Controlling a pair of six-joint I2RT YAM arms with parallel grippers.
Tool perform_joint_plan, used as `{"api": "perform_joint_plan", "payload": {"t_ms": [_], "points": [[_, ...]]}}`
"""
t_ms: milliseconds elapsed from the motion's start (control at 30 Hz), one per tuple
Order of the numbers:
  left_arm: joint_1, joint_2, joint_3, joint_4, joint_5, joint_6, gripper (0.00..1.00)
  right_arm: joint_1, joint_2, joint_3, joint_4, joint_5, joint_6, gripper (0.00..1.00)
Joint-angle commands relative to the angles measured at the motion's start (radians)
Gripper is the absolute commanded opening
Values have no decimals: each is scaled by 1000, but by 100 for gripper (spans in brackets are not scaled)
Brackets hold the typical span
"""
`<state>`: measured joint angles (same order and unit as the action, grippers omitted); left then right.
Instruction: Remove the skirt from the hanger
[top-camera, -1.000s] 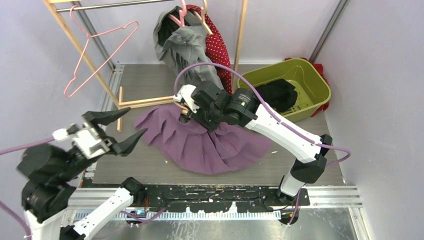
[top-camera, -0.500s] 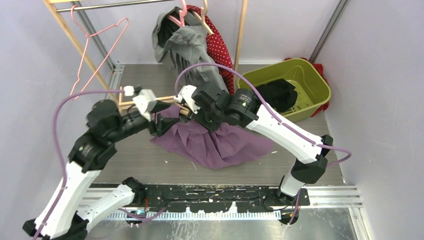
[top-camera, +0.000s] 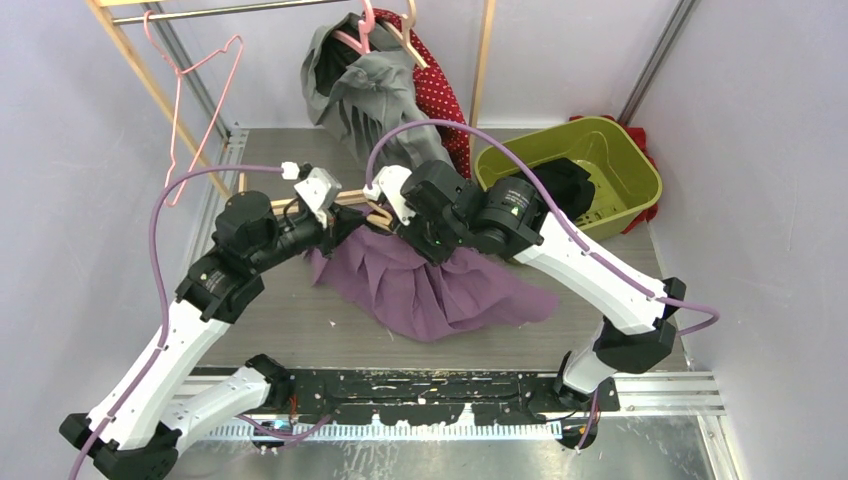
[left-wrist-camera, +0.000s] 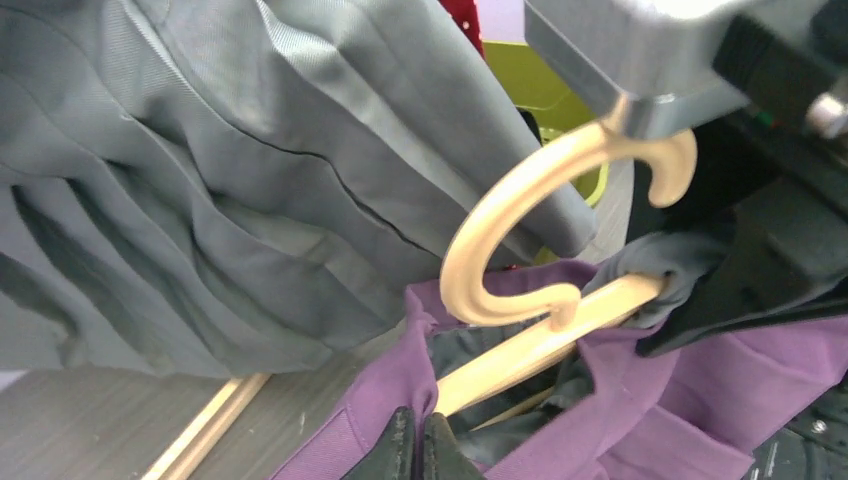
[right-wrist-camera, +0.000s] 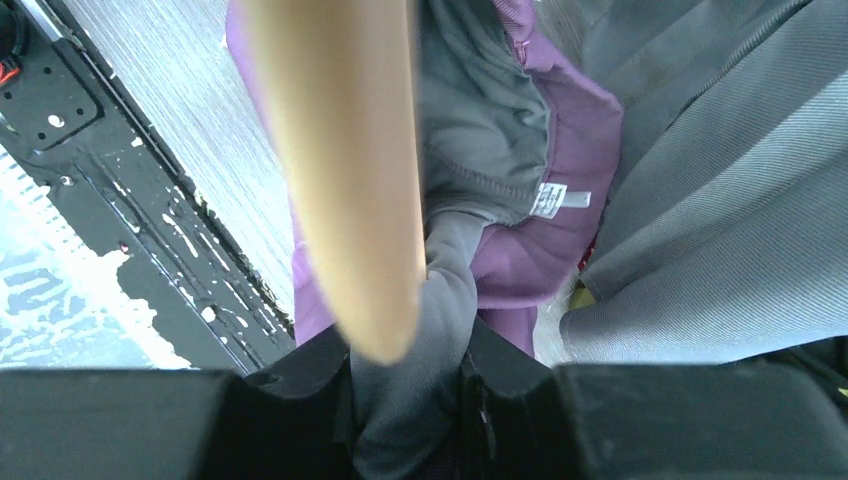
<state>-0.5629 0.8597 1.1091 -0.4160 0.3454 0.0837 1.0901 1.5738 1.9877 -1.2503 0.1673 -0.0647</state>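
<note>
Purple skirt (top-camera: 440, 290) is lying mid-table, spreading toward the near edge, with its waistband (left-wrist-camera: 400, 390) on the wooden hanger (left-wrist-camera: 520, 240). Left gripper (left-wrist-camera: 418, 425) is pinching the waistband, jaws nearly together. Right gripper (right-wrist-camera: 410, 400) is clamping the hanger bar through the grey lining (right-wrist-camera: 480, 130).

Your table and what rests on it

The grey wood-grain table (top-camera: 290, 320) carries the lower folds of the purple skirt (top-camera: 440, 295), spread near its middle. You'll find a green tub (top-camera: 628, 178) at the far right corner with dark cloth inside. The wooden rack (top-camera: 484, 70) stands along the far side, and pale specks lie scattered just beside the skirt's near hem.
</note>
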Motion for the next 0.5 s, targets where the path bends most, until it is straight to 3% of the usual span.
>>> {"api": "perform_joint_plan", "payload": {"t_ms": [0, 100, 167, 333, 467], "points": [[-3, -10, -50, 99, -79, -9, 0, 5, -70, 33, 104, 11, 23, 1], [-3, -9, -56, 92, -161, -2, 0, 5, -73, 33, 103, 10, 26, 1], [-3, -10, -43, 48, -304, 14, 0, 5, -79, 29, 102, 13, 29, 1], [-2, -24, -41, -151, -575, 122, 0, 6, -103, 18, 100, 57, 25, 1], [-2, -33, -110, -295, -674, 122, 0, 5, -121, 10, 113, 89, 7, 1]]}}
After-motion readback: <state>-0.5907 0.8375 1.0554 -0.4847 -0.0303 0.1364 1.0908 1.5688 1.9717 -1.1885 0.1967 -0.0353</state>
